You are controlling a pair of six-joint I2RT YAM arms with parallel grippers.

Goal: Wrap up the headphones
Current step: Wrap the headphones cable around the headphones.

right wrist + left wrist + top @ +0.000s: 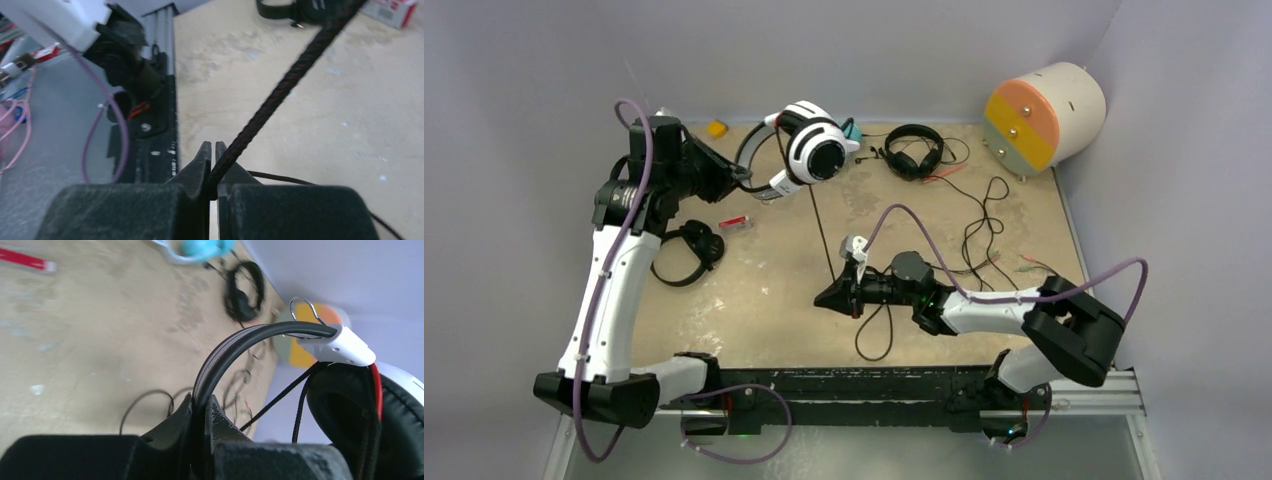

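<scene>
My left gripper (736, 178) is shut on the black headband (235, 352) of the white-and-black headphones (812, 148) and holds them above the table's far left. In the left wrist view the band runs up from the left gripper (202, 401) to a white hinge (340, 345) and a black ear pad (370, 415). The headset's braided black-and-red cable (828, 235) runs down to my right gripper (826, 297), which is shut on it low over the table's middle. The right wrist view shows the cable (280, 90) pinched between the right gripper's (212, 150) jaws.
An all-black headset (913, 150) lies at the back with loose cables (979, 235) trailing right. Another black headset (696, 245) lies at the left beside a red stick (735, 224). A teal headset (200, 247) sits behind the lifted one. A cylindrical container (1044, 115) stands at the back right.
</scene>
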